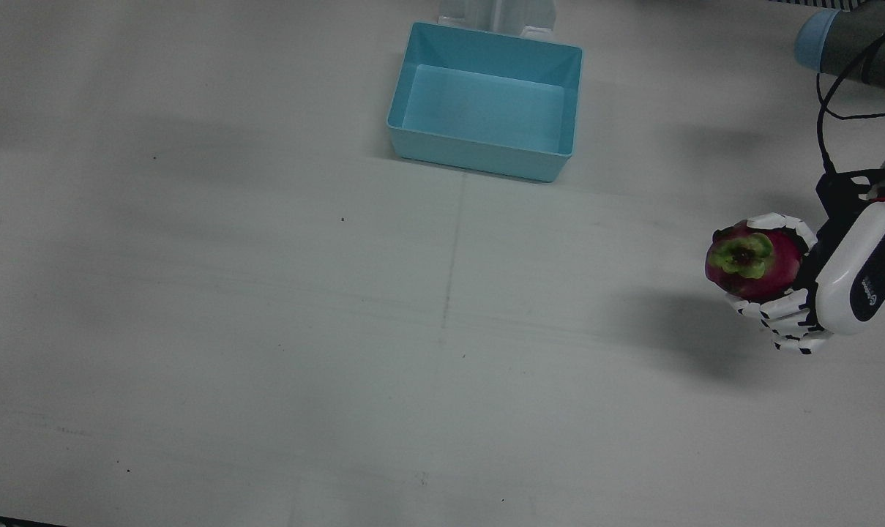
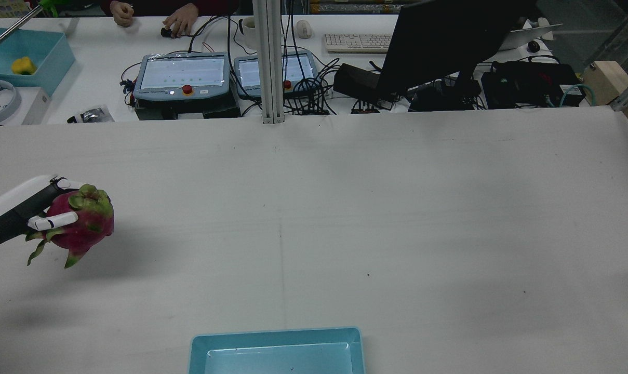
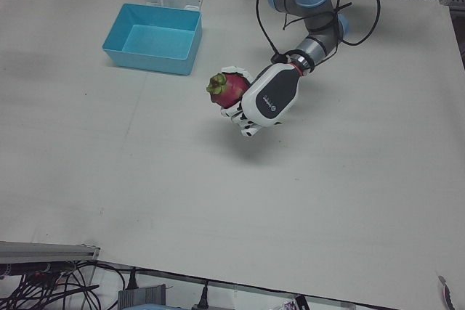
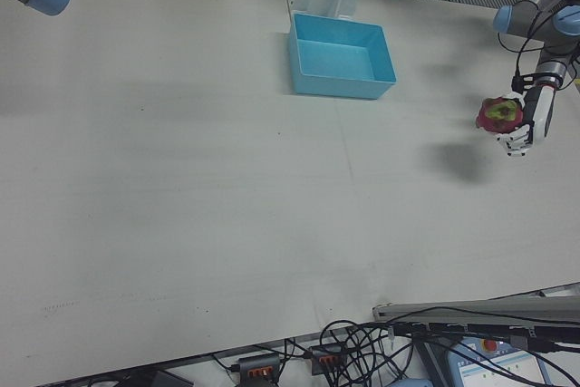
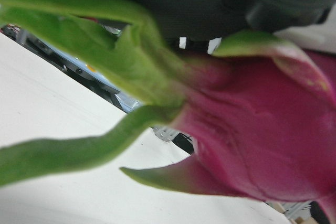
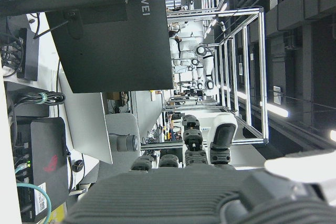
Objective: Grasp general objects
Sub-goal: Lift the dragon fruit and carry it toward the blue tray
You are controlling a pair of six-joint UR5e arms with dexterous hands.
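**Dragon fruit up off the table**

In my left hand (image 1: 815,282) sits the dragon fruit (image 1: 751,261), fingers wrapped around it, lifted above the table (image 1: 266,329). The blue bin (image 1: 486,99) stands well apart, bare table between. My right hand (image 6: 199,145): fingers spread open, holding nothing.

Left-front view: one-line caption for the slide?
Left robot hand holds a dragon fruit above the white table, with the empty blue bin nearby.

Front view looks straight down, rear view forward from behind; both share the table (image 1: 266,329) and blue bin (image 1: 486,110).
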